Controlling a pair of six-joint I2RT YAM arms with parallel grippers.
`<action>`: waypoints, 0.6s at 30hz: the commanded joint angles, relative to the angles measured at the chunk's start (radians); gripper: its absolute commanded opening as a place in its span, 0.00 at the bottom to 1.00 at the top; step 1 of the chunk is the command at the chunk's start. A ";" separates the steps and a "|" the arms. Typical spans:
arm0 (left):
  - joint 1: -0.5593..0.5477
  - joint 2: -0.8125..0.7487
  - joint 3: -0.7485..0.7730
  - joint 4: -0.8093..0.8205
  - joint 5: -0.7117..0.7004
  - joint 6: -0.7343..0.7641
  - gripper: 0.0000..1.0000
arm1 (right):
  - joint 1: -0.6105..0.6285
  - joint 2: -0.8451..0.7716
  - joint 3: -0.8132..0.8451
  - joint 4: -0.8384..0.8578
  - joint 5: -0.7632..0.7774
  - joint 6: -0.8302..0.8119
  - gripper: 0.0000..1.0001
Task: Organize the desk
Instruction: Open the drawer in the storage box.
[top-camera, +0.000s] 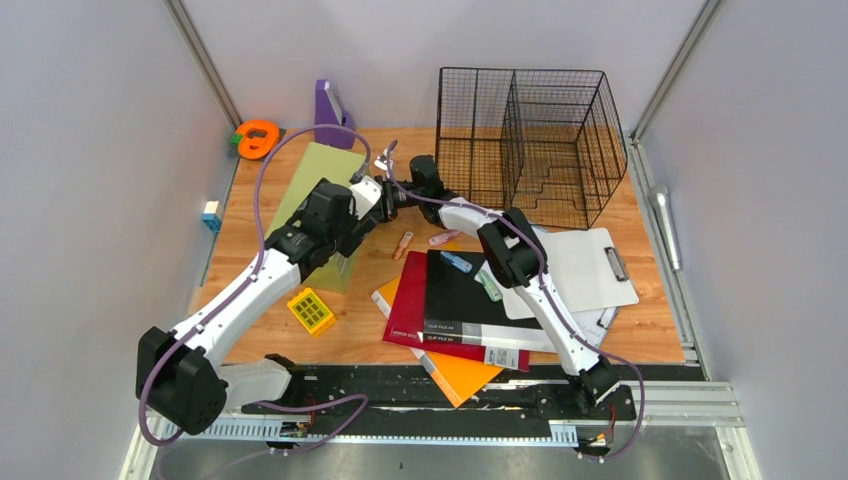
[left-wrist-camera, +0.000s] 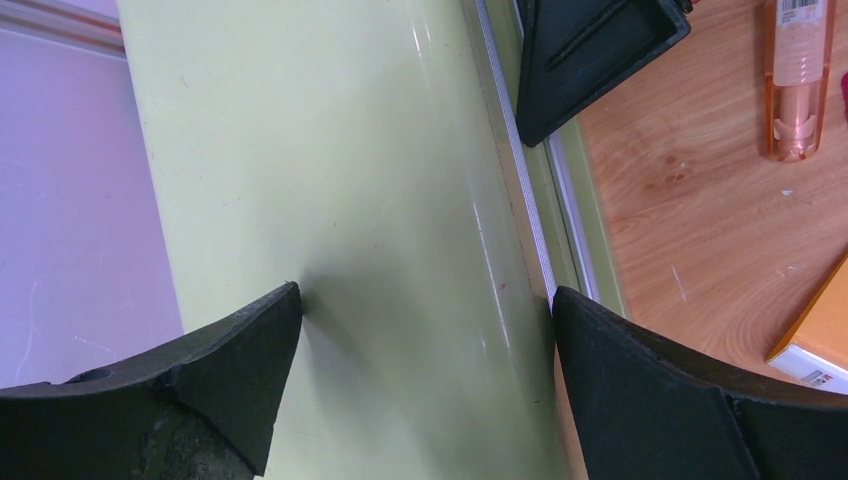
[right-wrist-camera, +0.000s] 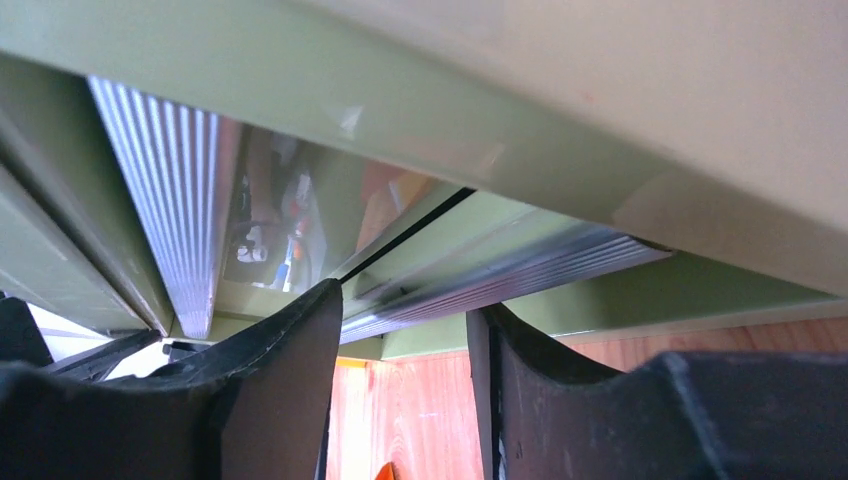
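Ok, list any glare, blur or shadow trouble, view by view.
Top external: evenly lit and sharp, only soft shadows on the desk. Left wrist: sharp, with pale glare streaks down the green folder. Right wrist: the folder sits too close and looks soft, and its ribbed strip throws mirror-like reflections.

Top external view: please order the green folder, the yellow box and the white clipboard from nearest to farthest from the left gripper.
1. Green folder: directly at the left gripper, far left.
2. Yellow box: toward the near edge, left.
3. White clipboard: far right.
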 joint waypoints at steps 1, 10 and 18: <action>0.017 -0.011 -0.018 -0.152 0.016 -0.031 1.00 | 0.032 0.033 -0.012 -0.118 0.036 -0.055 0.51; 0.017 -0.016 -0.026 -0.155 0.041 -0.041 1.00 | 0.048 0.048 -0.012 -0.033 0.019 -0.003 0.41; 0.017 -0.019 -0.036 -0.155 0.041 -0.052 1.00 | 0.049 0.079 -0.026 0.143 -0.015 0.133 0.16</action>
